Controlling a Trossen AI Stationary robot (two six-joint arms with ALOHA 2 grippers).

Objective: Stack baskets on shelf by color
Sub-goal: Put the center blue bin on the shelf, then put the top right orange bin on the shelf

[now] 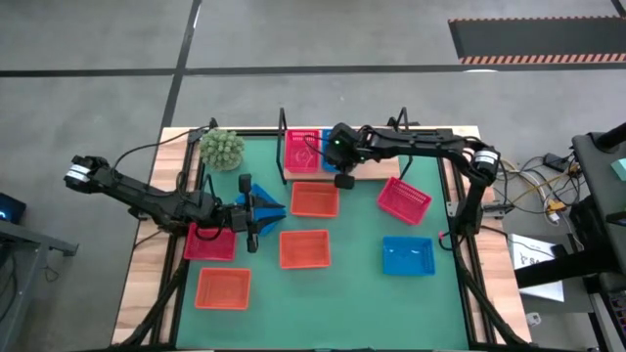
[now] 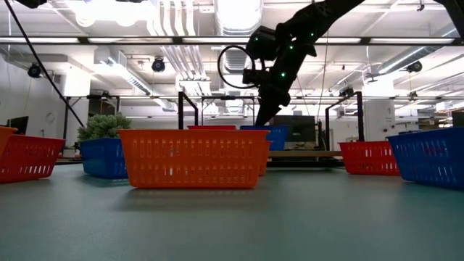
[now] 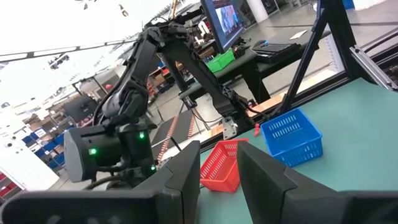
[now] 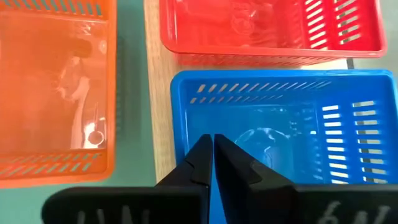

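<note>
On the wooden shelf (image 4: 158, 93) at the far edge, a red basket (image 4: 267, 25) and a blue basket (image 4: 280, 130) stand side by side. My right gripper (image 4: 213, 142) is shut with nothing in it. It slants down just over the blue basket's rim and shows in the low view as well (image 2: 261, 119). My left gripper (image 3: 217, 180) is open and level at the table's left, above another blue basket (image 1: 262, 198) on the green mat. More baskets lie on the mat: orange (image 1: 314, 198), (image 1: 304, 248), (image 1: 223, 288), red (image 1: 403, 198), (image 1: 208, 242) and blue (image 1: 408, 256).
A small green plant (image 1: 222, 149) stands at the far left by the shelf's black end frame (image 1: 284, 147). The left arm (image 1: 147, 196) reaches over the red basket at the mat's left. Bare mat (image 1: 352, 293) lies near the front edge.
</note>
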